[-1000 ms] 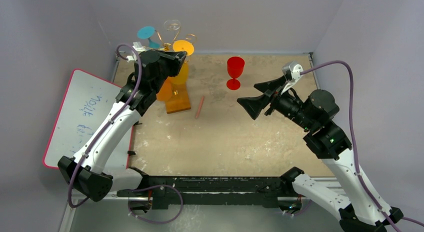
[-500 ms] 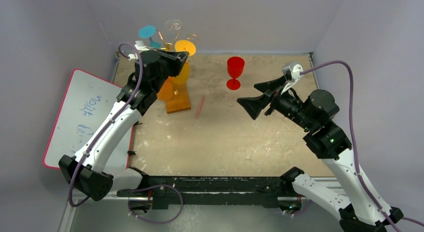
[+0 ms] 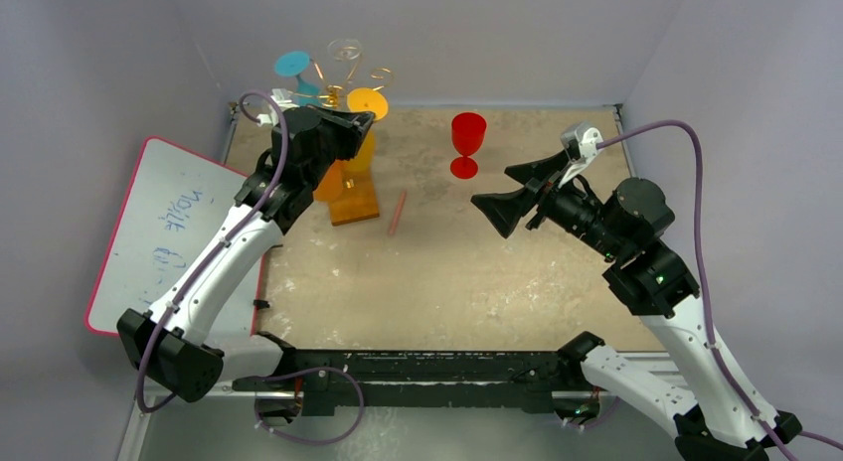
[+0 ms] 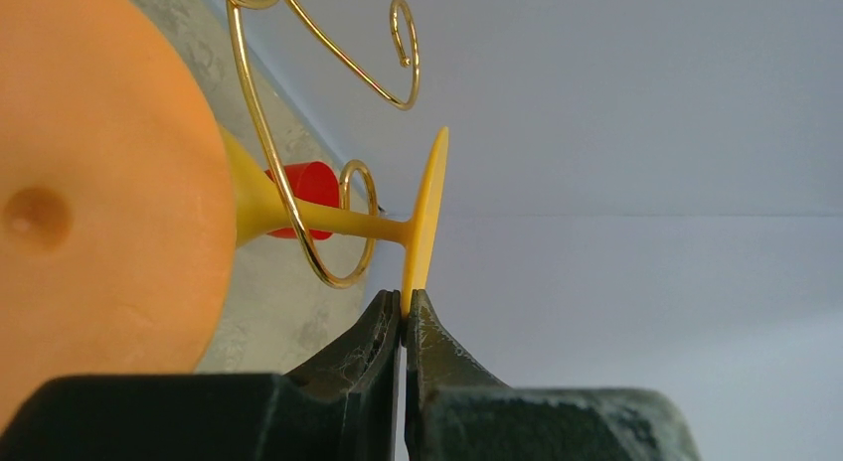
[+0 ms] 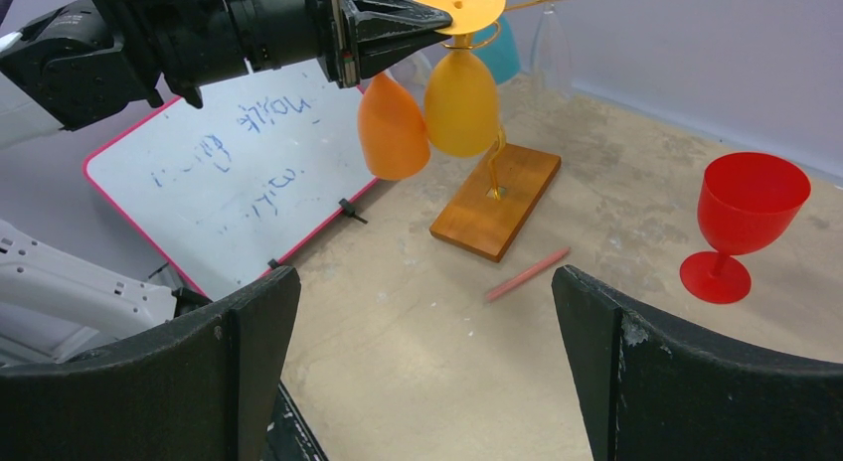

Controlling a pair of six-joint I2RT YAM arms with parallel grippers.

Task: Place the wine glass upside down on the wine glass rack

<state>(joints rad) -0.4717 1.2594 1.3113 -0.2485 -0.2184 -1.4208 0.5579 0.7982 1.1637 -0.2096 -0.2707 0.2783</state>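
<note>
A yellow wine glass (image 4: 425, 213) hangs upside down, its stem crossing a curled gold arm of the wine glass rack (image 4: 266, 153). My left gripper (image 4: 406, 304) is shut on the rim of the glass's foot. From above, the yellow wine glass (image 3: 366, 101) shows with the left gripper (image 3: 366, 111) at its near edge, over the rack's wooden base (image 3: 355, 201). My right gripper (image 3: 497, 188) hovers open and empty to the right. In the right wrist view the right gripper (image 5: 422, 282) faces the rack's base (image 5: 497, 201) and the yellow wine glass (image 5: 461, 101).
An orange glass (image 3: 328, 180) hangs upside down beside the yellow one. A teal glass (image 3: 292, 64) and a clear glass (image 3: 344, 52) sit on the rack's far arms. A red glass (image 3: 467, 141) stands upright at the back. A pencil (image 3: 398, 213) lies near the base. A whiteboard (image 3: 169, 223) lies at the left.
The left arm has shifted slightly with the yellow glass's foot in its grip; the foot sits a little lower in the top view. The right arm has not moved.
</note>
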